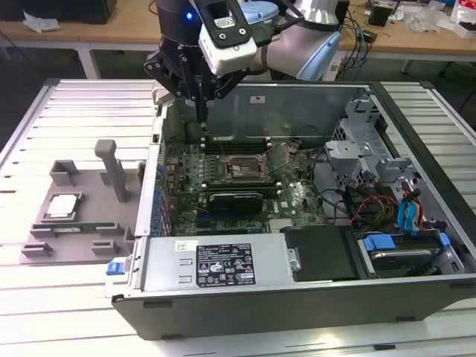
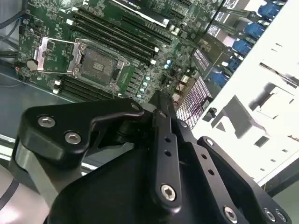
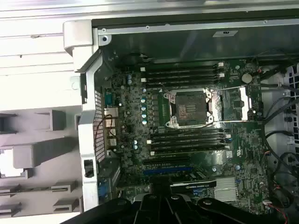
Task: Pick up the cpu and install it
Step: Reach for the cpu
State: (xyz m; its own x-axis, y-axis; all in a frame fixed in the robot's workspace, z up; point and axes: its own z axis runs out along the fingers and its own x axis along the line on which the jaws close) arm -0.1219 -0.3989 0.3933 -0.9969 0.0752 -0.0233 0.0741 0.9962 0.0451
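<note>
Outward from the fingers (image 1: 199, 110) in every direction runs a table (image 1: 44, 111) of pale metal slats, and beyond it, behind the arm, stand wooden workbenches (image 1: 111, 33) strewn with cables.

On the table, directly under the fingers, lies an open computer case (image 1: 297, 297) on its side. The fingers hang over its back corner, on the exterior view's left, pressed together with nothing between them. Below and a little forward of them the green motherboard (image 3: 126, 140) fills the case floor. Its square socket (image 3: 189, 108) stands open with the metal frame swung aside and nothing seated in it, and long dark memory slots run on both sides. Nearer the camera than the socket sits a black expansion card (image 1: 234, 199). Far across the case from the fingers are a drive cage with blue tabs (image 1: 379, 244) and loose coloured wires.

Outside the case, well apart from the fingers toward the exterior view's left, a grey holder (image 1: 82, 238) rests on the slats. The cpu (image 1: 62, 205) lies flat in it, silver top up, with a green memory stick (image 1: 71, 227) just beside it.
</note>
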